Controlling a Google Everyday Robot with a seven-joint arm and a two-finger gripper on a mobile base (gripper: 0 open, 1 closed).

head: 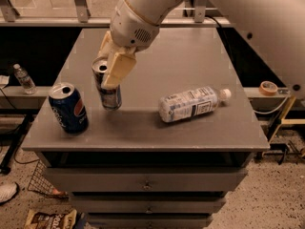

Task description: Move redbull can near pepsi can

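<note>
Half redbull can [112, 99] hidden behind gripper [107, 75] clamping it, beside pepsi can [69, 109].

- redbull can [111, 97]: blue and silver panels, silver top.
- gripper [106, 76]: cream-yellow jaws clamped on the redbull can, below a white arm casing.
- pepsi can [69, 110], left of the redbull can: dark blue, with a red-white-blue round logo, white lettering and a silver top.
- bottle [189, 104], right of the redbull can: clear, white label with dark print, white cap.
- tabletop [190, 51]: plain grey.
</note>
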